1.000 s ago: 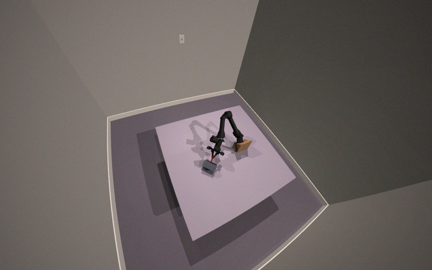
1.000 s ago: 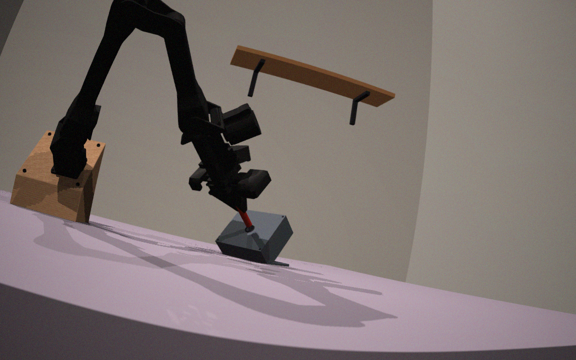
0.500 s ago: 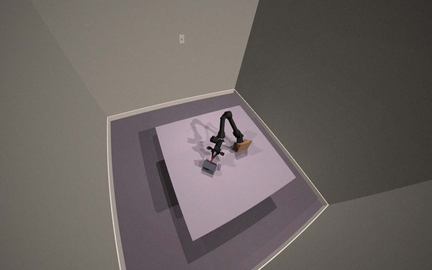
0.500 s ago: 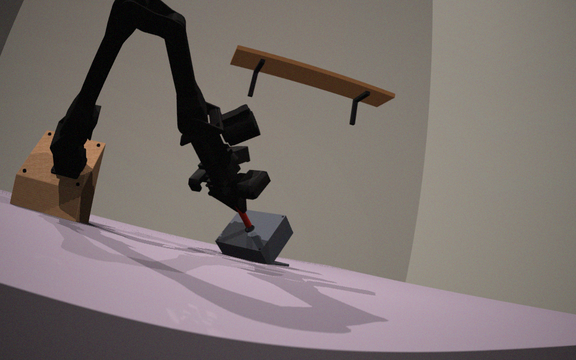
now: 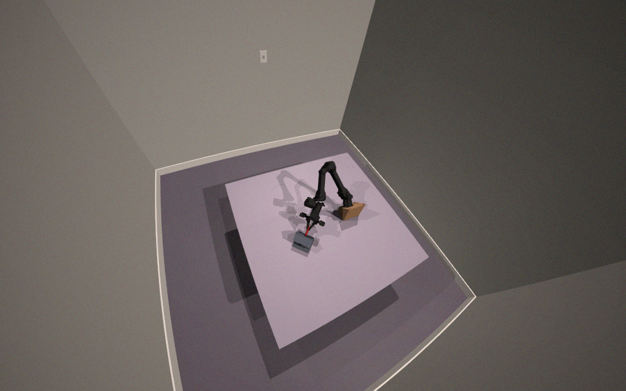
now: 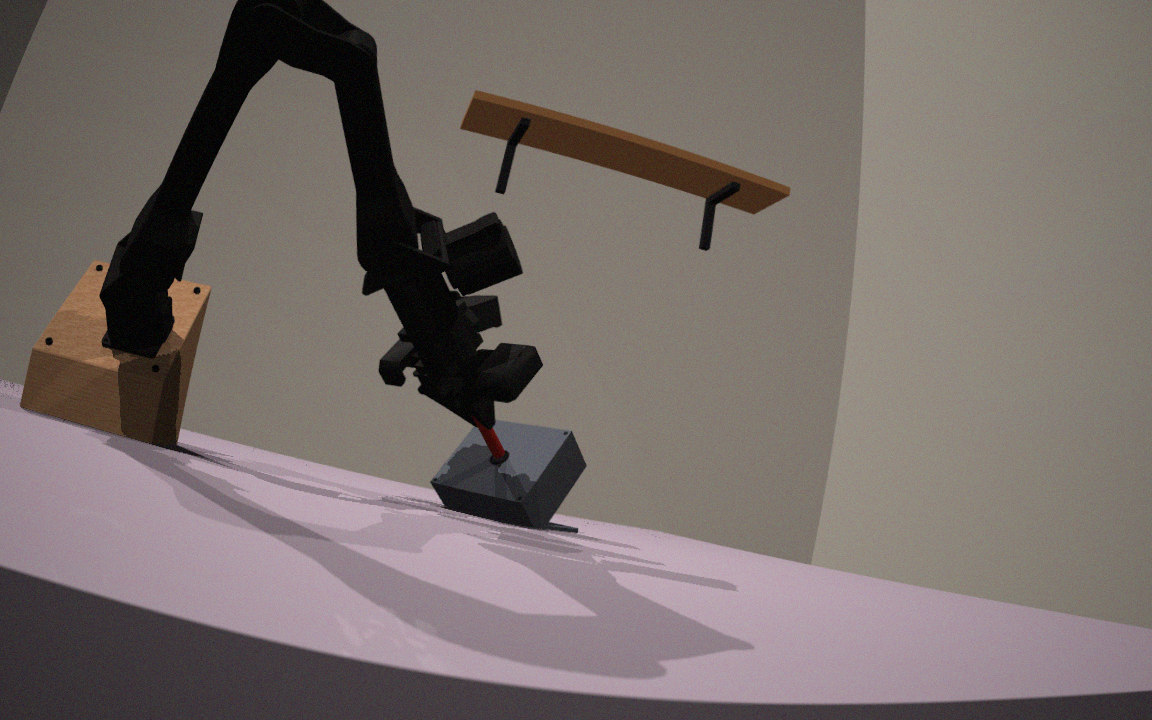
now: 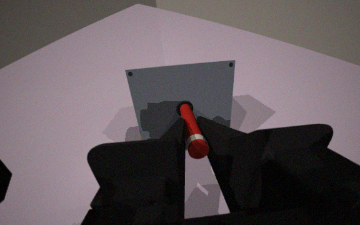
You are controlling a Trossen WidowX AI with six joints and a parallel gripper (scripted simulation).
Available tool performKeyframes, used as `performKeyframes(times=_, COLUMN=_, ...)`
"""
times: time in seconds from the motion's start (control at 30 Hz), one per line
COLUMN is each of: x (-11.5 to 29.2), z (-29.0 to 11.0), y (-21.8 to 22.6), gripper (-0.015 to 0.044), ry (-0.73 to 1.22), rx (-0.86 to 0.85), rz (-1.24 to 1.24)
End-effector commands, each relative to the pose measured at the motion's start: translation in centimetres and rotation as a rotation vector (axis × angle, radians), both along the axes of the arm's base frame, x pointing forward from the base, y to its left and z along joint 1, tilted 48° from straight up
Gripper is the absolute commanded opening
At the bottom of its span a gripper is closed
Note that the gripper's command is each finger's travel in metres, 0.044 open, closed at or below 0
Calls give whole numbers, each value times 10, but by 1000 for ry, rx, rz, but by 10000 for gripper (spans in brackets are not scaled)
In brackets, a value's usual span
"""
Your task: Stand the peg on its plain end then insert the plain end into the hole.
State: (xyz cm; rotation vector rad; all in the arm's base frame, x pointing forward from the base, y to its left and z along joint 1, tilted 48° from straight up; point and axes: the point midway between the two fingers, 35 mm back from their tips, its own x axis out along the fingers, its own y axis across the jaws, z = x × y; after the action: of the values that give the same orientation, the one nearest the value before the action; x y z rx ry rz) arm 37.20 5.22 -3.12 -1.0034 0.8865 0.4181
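Note:
The red peg (image 7: pixel 192 128) (image 6: pixel 490 439) (image 5: pixel 308 227) has a white band (image 7: pixel 195 138) near its near end. Its plain end sits in the hole (image 7: pixel 184 107) of the grey sloped panel (image 7: pixel 205 84) (image 6: pixel 535 461) (image 5: pixel 301 241). My gripper (image 7: pixel 189 121) (image 6: pixel 478 413) (image 5: pixel 310 222) is shut on the peg, just ahead of the band. The peg runs in line with the hole. The fingers stand close to the panel face. How deep the peg sits in the hole is hidden.
The panel block stands on the lilac table (image 5: pixel 335 272) (image 6: pixel 204 537) (image 7: pixel 58 94). The arm's wooden base (image 5: pixel 349 210) (image 6: pixel 106 358) stands behind. A wooden shelf (image 6: pixel 625 152) hangs on the wall above.

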Motion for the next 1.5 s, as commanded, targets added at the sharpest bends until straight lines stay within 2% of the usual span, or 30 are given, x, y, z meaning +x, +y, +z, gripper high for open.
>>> performKeyframes(times=0.0, x=2, z=-4, y=0, gripper=0, ry=6, rx=-1, rz=0)
performKeyframes(times=1.47, x=11, z=-15, y=-2, gripper=0, ry=6, rx=-2, rz=0)
